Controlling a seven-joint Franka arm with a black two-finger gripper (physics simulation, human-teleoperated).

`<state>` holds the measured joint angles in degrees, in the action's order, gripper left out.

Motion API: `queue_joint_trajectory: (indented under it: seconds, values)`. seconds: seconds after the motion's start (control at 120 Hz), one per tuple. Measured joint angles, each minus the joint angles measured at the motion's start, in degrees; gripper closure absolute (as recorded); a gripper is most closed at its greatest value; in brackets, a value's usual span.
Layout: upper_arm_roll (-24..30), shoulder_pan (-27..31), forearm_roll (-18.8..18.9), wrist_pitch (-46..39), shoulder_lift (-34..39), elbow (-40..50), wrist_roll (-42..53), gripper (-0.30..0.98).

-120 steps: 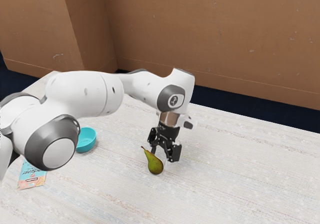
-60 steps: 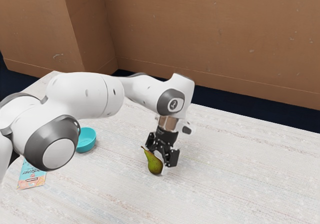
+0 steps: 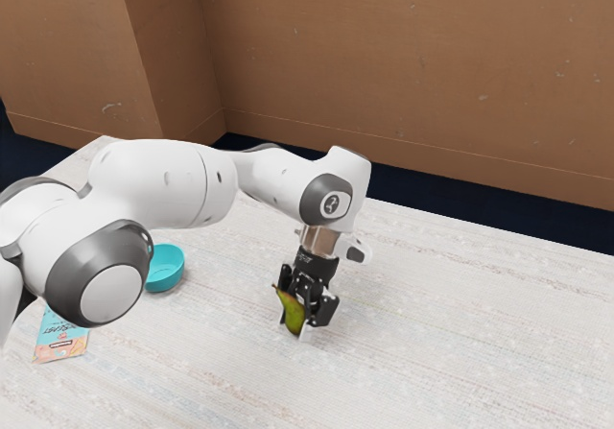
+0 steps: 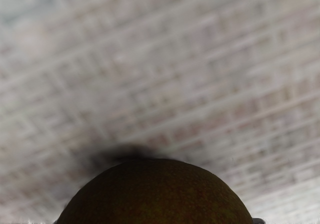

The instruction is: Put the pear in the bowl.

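My gripper (image 3: 295, 327) is low at the table, its black fingers on two sides of the green pear (image 3: 294, 315) and shut on it. The pear's stem end points up and toward the exterior view's left, while the fingers partly cover its body. In the wrist view the pear (image 4: 160, 196) is a large dark rounded shape at the lower edge. The turquoise bowl (image 3: 166, 269) stands apart from the pear, toward the exterior view's left and partly behind the arm.
A blue and orange packet (image 3: 61, 338) lies beside the arm's base, near the bowl. The pale table (image 3: 432, 323) runs back to a dark gap before the brown wall (image 3: 403, 74).
My gripper has come down and toward the exterior view's left, and its fingers have drawn together around the pear. The bowl and packet have stayed where they were.
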<state>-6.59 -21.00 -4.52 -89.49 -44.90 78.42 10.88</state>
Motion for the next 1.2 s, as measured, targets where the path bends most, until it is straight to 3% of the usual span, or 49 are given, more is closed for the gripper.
queue_joint_trajectory:
  seconds: [0.5, 0.775, 1.033, 1.2]
  values:
    - [-0.13, 0.91, 1.11, 1.10, 5.25, 0.99, -0.36, 0.47]
    - [-1.87, 8.05, 4.52, -3.78, 19.20, 14.82, 0.87, 0.50]
    - [-2.42, 16.17, 8.30, -9.44, 23.06, 19.59, 4.23, 0.51]
    - [-2.42, 18.76, 10.18, -13.04, 28.92, 27.46, 7.00, 0.51]
